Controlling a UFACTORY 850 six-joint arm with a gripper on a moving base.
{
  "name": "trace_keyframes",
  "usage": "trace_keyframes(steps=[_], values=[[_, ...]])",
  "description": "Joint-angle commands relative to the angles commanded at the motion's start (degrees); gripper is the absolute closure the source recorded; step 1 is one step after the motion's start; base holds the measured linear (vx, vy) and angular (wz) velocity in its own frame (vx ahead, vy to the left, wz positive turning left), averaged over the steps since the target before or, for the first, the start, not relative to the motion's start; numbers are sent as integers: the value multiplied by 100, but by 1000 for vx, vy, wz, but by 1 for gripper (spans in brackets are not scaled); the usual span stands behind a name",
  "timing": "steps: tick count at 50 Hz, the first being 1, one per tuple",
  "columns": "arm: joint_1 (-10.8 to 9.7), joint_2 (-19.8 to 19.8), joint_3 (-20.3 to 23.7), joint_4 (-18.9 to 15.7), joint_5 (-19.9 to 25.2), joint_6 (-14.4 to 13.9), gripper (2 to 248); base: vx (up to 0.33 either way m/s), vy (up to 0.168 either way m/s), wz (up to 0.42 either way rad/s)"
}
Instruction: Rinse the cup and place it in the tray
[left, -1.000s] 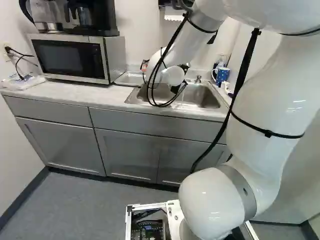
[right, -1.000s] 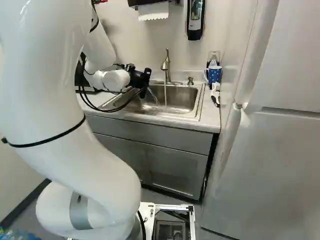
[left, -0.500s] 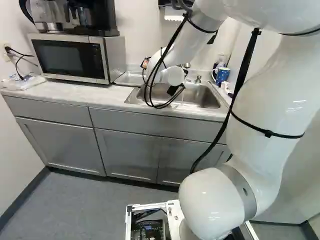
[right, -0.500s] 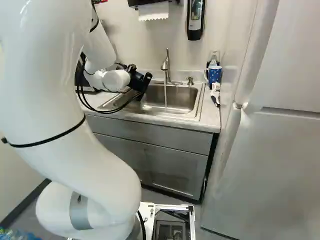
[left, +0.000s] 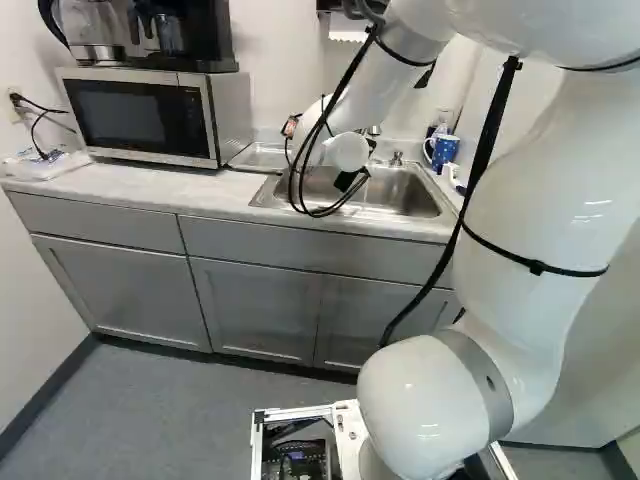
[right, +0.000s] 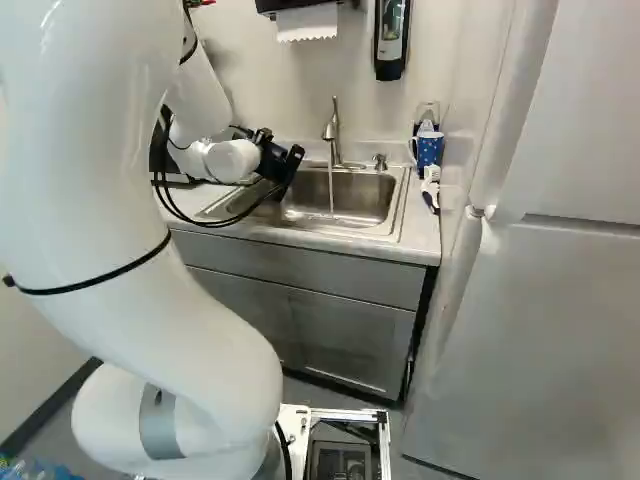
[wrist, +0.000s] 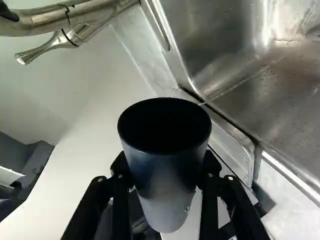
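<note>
Cup (wrist: 167, 172) is in the hand (wrist: 166, 175), squeezed from both sides, near the sink (right: 360, 198). It looks hard and light but could be slippery wet, so hold its sides snugly.

The cup (wrist: 165, 185) is dark blue-grey outside and black within. At the far right, a mug (right: 430, 150) shows white dots on blue. The sink (right: 362, 202) is silver, the far-left microwave (left: 140, 117) silver and black, the cabinets (left: 120, 290) plain grey, the near arm (left: 530, 200) white.
</note>
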Motion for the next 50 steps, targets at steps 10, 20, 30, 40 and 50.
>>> trace_keyframes(steps=[10,20,30,40,50], values=[[0,0,0,0,0,-183,126,0,0,0],[0,0,0,0,0,-729,126,0,0,0],[0,0,0,0,0,-1326,126,0,0,0],[0,0,0,0,0,-1927,126,0,0,0],[0,0,0,0,0,-2529,126,0,0,0]])
